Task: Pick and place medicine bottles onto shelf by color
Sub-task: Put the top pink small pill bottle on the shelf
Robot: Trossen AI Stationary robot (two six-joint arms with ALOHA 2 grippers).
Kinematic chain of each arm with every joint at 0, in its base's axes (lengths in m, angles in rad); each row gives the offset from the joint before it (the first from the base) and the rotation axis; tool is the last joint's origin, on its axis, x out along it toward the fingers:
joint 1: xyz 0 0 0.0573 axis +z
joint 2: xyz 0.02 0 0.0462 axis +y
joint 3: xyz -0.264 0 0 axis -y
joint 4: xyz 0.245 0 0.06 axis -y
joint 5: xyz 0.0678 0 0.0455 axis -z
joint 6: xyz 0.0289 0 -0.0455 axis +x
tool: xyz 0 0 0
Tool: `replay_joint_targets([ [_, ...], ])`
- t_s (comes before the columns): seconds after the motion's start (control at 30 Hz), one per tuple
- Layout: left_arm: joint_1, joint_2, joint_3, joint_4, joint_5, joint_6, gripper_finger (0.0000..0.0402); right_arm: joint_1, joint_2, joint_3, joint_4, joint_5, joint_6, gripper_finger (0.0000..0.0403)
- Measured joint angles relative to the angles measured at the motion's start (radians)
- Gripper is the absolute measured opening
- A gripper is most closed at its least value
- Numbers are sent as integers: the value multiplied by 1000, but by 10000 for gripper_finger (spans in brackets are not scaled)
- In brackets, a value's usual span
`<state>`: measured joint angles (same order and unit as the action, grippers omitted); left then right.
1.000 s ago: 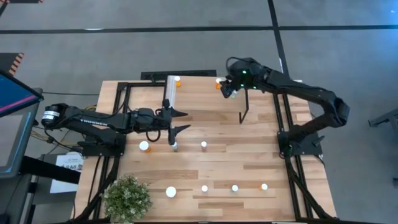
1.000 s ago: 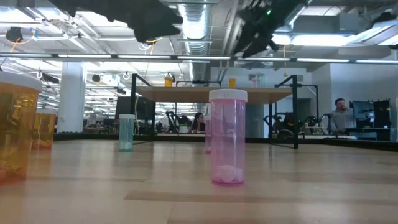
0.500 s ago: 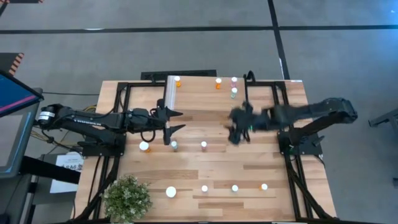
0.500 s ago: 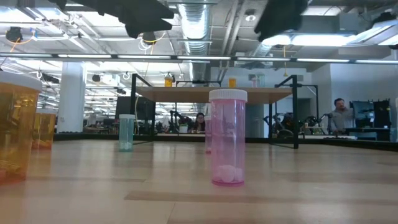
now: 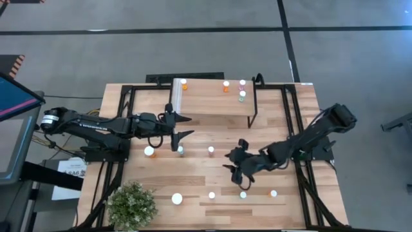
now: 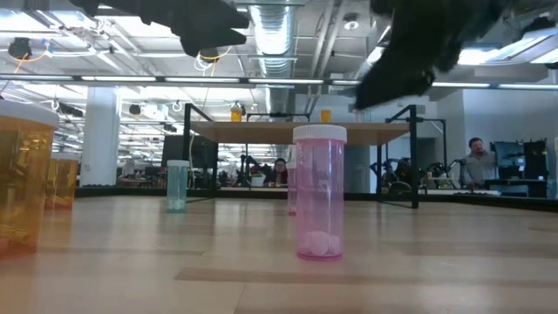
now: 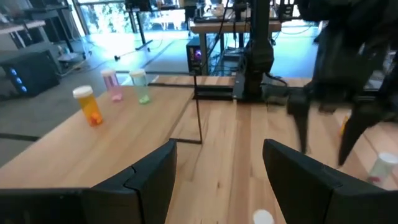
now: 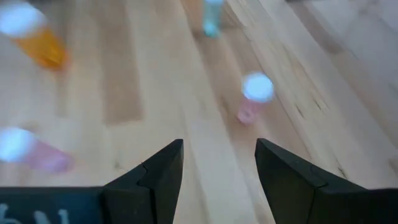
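Bottles are scattered all over the tabletop (image 5: pixel 270 138): a pink bottle (image 5: pixel 211 151) mid-table, a green bottle (image 5: pixel 179 151) right by my left end effector (image 5: pixel 178 126), plus four already up on the shelf (image 5: pixel 212 103). A potted plant (image 5: pixel 132 203) sits at the near corner. My right end effector (image 5: pixel 233 162) hangs low near the front row, fingers spread, holding nothing. Left one's spread wide too, empty.

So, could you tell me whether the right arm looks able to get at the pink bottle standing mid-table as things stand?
Probably yes. The right gripper is open and empty, hovering beside the pink bottle, which stands upright and alone on bare wood with nothing between them. The left gripper hangs apart, nearer a green bottle.
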<state>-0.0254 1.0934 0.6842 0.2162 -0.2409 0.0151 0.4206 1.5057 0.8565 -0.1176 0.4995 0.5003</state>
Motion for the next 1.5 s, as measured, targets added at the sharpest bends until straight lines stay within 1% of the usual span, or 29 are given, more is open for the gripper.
replay_joint_targets([
  [0.13,0,0,0,-2,0,4,229,-54,70,-9,13,-1,0,221],
  [0.2,0,0,0,2,0,5,229,-81,100,-9,48,-8,-1,221],
  [0.33,0,0,0,-1,0,7,229,-137,149,-11,100,-82,-30,221],
  [0.5,0,0,0,-6,20,7,229,-186,162,-39,184,-121,-72,221],
  [0.6,0,0,0,-17,24,19,229,-202,133,-98,261,-138,-74,221],
  [0.73,0,0,0,-24,24,26,229,-198,108,-190,432,-146,-112,221],
  [0.87,1,0,0,-15,23,26,229,-201,136,-248,619,-151,-151,221],
  [1.13,1,0,0,-16,21,26,229,-236,270,-248,765,-161,-161,221],
  [1.23,1,0,0,-16,20,26,229,-253,303,-248,816,-165,-161,221],
  [1.5,1,0,0,-17,20,26,229,-293,390,-177,848,-248,-159,221],
])
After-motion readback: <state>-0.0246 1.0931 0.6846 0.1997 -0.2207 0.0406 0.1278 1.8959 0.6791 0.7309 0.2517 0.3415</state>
